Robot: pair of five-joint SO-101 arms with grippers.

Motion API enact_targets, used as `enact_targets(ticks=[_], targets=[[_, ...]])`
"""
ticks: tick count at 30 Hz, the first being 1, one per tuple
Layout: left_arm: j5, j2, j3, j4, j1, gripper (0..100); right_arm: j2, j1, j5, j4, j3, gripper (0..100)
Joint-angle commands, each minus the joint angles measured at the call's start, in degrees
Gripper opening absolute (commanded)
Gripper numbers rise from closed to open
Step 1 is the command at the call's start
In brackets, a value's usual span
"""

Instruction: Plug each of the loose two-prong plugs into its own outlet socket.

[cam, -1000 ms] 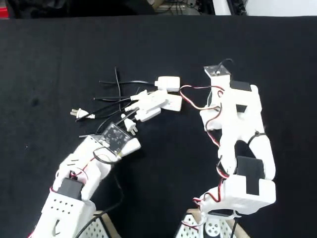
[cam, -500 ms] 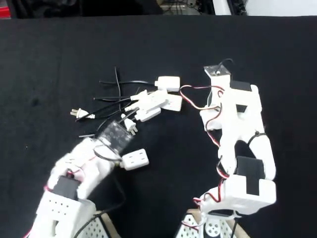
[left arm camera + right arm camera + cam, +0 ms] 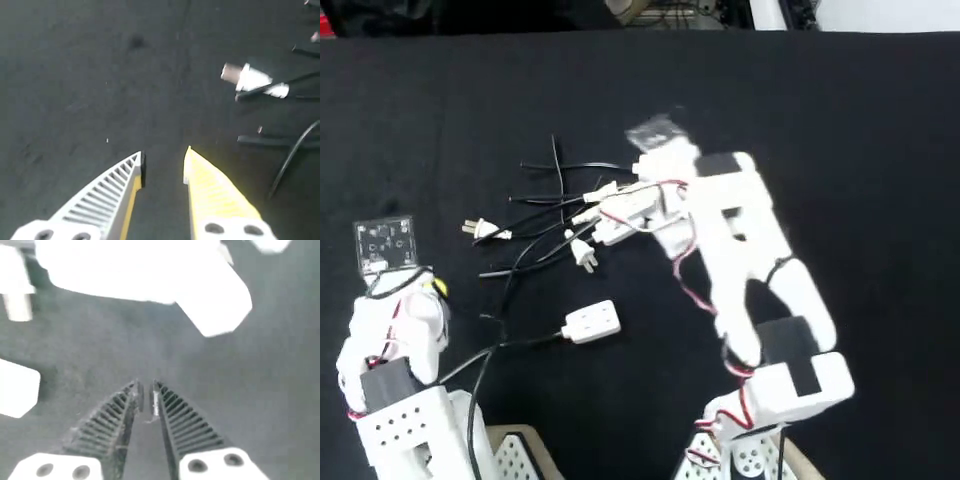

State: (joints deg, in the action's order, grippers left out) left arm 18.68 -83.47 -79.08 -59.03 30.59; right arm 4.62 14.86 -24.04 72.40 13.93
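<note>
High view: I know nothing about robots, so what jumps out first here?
A tangle of white plugs and black cords lies in the middle, with the white right arm bent over its right end. One white outlet block lies alone nearer the front, its black cord running towards the left arm. That arm stands at the left side, its tool open above the black table.

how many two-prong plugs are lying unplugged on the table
2: the left plug at the cables' far end, and the middle plug beside the socket cluster. More may hide under the right arm.
</note>
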Motion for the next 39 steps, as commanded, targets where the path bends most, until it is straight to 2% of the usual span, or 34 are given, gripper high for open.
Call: enact_targets(ticks=[1,4,7,9,11,13,15,20,27,39], targets=[[5.63,0.09,-2.86,0.18,1.54,15,-2.86,4.66,-17.85,0.53,-8.92,4.7],[8.62,-1.41,-6.9,1.67,2.24,15,-2.77,8.18,-26.99,4.04,-13.05,4.7],[9.58,-6.33,-9.63,0.97,2.42,15,-2.42,12.22,-26.9,5.54,-14.99,4.7],[10.81,-10.9,-11.38,-1.67,2.33,15,-2.33,14.86,-22.51,3.69,-14.81,4.7],[12.66,-16.35,-12.88,-5.27,2.15,15,-1.71,17.05,-14.07,1.49,-14.81,4.9],[13.98,-21.54,-14.81,-8.53,1.8,15,0.4,18.11,-6.68,0.44,-15.16,9.2],[16.18,-21.19,-15.25,-9.85,0.57,15,3.47,18.02,-2.29,-1.05,-15.25,14.8],[18.37,-20.48,-15.96,-9.85,-2.07,15,11.82,18.99,1.58,-3.96,-16.22,11.3],[18.46,-21.01,-17.19,-9.49,-2.42,15,21.05,20.04,8.97,-1.67,-25.71,11.3],[18.46,-21.01,-17.27,-9.49,-2.24,15,35.91,22.68,15.38,11.43,-41.98,11.3]])
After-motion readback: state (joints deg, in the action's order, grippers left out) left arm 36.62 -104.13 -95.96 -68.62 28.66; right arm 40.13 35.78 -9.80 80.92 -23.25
